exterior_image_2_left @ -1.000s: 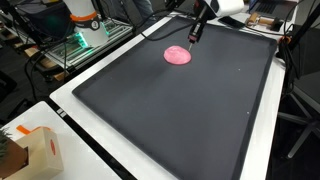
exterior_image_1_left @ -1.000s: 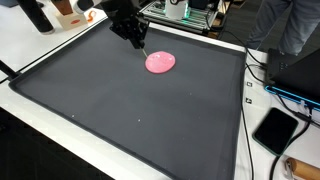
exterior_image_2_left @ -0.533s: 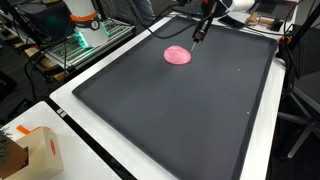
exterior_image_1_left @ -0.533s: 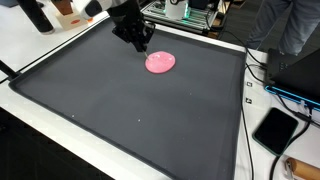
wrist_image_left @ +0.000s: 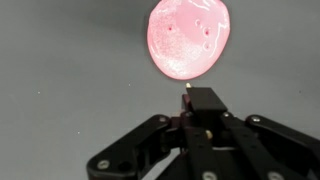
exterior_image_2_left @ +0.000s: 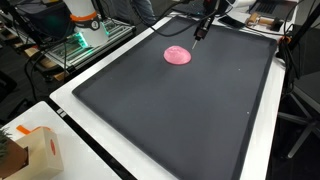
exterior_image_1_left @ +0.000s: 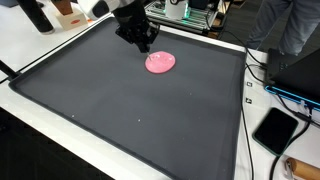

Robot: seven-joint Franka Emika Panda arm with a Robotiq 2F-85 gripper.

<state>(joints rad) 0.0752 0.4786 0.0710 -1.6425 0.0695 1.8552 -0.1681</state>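
Pink round flat disc (wrist_image_left: 188,38) lies just ahead of our black gripper's (wrist_image_left: 205,102) tips in the wrist view, apart from them and flat on the mat. We see the jaws drawn together with a thin pin-like tool between them.

Against half a second ago, the gripper (exterior_image_1_left: 143,44) has edged a little toward the mat's far rim, while the disc (exterior_image_1_left: 160,62) has stayed put.

Beneath the gripper spreads a black rubbery mat (exterior_image_1_left: 130,115) on a white table (exterior_image_1_left: 25,45). Well away from the gripper, off the mat, sit a black flat tablet (exterior_image_1_left: 275,130) and, in an exterior view, a brown cardboard box (exterior_image_2_left: 35,150).

We count one disc, one gripper, one tool, one mat, one tablet and one box.
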